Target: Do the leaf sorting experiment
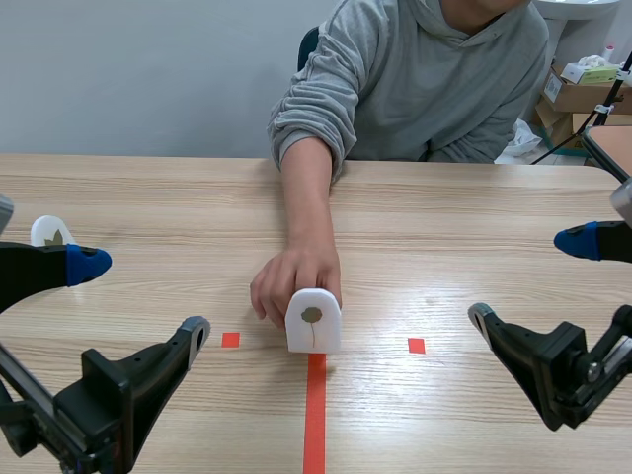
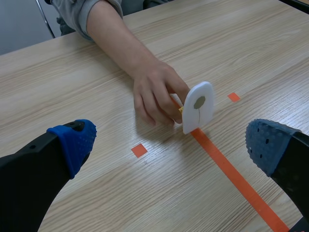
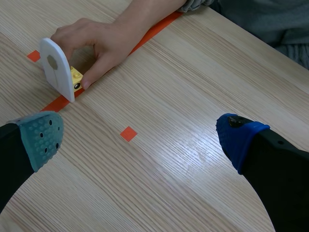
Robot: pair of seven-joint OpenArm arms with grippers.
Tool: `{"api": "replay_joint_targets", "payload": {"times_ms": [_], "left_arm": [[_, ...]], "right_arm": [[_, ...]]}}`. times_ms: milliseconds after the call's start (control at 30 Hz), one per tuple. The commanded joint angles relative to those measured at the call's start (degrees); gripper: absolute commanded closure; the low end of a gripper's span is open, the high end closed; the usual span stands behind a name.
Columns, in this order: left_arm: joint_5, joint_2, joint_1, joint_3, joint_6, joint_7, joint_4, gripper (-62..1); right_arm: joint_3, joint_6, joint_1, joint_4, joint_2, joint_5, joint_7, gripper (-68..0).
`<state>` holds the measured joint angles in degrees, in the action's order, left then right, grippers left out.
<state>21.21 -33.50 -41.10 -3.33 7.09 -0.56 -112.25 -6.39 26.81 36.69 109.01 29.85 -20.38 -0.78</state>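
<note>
Left gripper (image 1: 145, 296): nearest me, at 9 o'clock of the leaf card (image 1: 314, 321), fingers spread wide, nothing between them.
Right gripper (image 1: 529, 278): at 3 o'clock of the leaf card, fingers likewise apart, holding nothing.
Leaf card: white, upright partway along the orange tape line.
Hand (image 1: 291, 281): a person's, gripping it from behind.
Second card (image 1: 49, 232): I see it at 10 o'clock, past my left gripper.

Hand (image 3: 99, 43) on upright white leaf card (image 3: 54, 67), right gripper (image 3: 141, 137) spread wide
</note>
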Motion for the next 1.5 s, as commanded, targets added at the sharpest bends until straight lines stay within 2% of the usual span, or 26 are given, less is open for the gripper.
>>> {"api": "replay_joint_targets", "payload": {"times_ms": [0, 1467], "left_arm": [[0.35, 0.31, 0.02, 0.31, -0.07, 0.98, -0.48, -62.3], [0.37, 0.28, 0.02, 0.31, -0.07, 0.76, 1.51, -62.3]], "right_arm": [[-0.55, -0.15, -0.68, 0.15, 0.15, -0.81, -0.66, -67.9], [-0.55, -0.15, -0.68, 0.15, 0.15, -0.81, -0.68, -67.9]]}}
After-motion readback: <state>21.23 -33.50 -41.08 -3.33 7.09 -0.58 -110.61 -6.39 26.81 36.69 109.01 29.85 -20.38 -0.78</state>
